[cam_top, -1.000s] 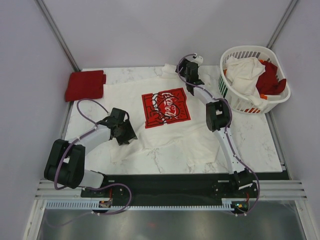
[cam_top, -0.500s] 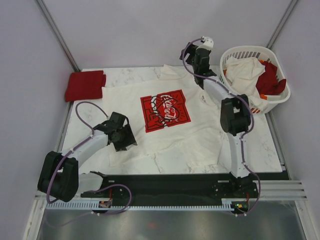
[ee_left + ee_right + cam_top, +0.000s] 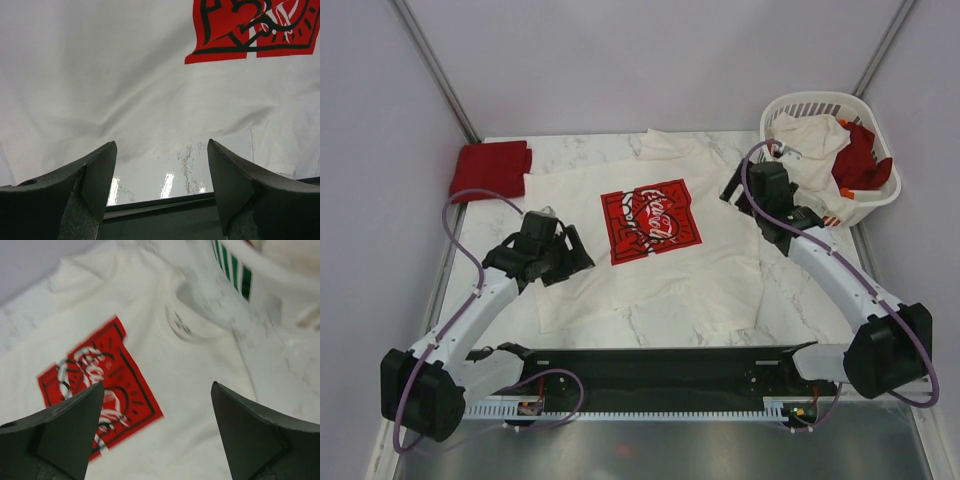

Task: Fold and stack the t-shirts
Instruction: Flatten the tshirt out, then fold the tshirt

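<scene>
cream t-shirt | flat, face up | long axis left-right, collar right

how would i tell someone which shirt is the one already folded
Start at the marble table and go to its far left corner. A red shirt lies there, folded into a flat rectangle, beside the spread cream shirt. The only other red cloth sits crumpled in the white basket at the far right.

The cream t-shirt is soft matt cloth, lightly creased; the red t-shirt matt cloth too; the marble-patterned table smooth, glossy; the basket smooth white plastic.
</scene>
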`<state>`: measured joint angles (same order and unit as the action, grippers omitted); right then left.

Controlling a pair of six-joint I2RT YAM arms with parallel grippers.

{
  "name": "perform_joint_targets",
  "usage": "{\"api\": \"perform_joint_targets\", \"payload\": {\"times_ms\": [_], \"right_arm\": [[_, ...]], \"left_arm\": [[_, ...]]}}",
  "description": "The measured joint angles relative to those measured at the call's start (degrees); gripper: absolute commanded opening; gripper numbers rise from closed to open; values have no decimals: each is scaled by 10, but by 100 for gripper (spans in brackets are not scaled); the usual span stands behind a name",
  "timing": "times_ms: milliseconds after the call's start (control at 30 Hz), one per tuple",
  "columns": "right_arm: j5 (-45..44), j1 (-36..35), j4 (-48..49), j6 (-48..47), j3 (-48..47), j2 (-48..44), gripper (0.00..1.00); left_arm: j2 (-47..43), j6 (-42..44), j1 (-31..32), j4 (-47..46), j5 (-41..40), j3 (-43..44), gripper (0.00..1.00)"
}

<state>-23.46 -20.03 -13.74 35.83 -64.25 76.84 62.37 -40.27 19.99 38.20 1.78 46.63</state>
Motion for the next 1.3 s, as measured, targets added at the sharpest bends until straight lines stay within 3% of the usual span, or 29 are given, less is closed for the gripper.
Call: {"api": "perform_joint_targets", "payload": {"times_ms": [167, 367, 533, 733, 900, 1033, 1300], "right_arm": [[94, 56, -165, 45, 140, -108, 98], [172, 77, -236, 71, 176, -206, 98], [232, 76, -233, 74, 176, -175, 98], [283, 78, -225, 62, 177, -116, 98], [312, 87, -211, 48, 177, -74, 98], [332, 89, -198, 42, 177, -52, 98], [355, 90, -178, 42, 177, -31, 90]], "left_arm": [[-62, -30, 0, 10, 19, -65, 81], [-104, -96, 0, 25, 21, -161, 79], [-94, -139, -15, 39, 12, -186, 77], [-91, -168, -110, 34, 20, -221, 75], [-60, -173, -113, 38, 16, -206, 73], [-20, -173, -112, 47, 8, -189, 63], [44, -174, -85, 52, -26, -158, 18]]}}
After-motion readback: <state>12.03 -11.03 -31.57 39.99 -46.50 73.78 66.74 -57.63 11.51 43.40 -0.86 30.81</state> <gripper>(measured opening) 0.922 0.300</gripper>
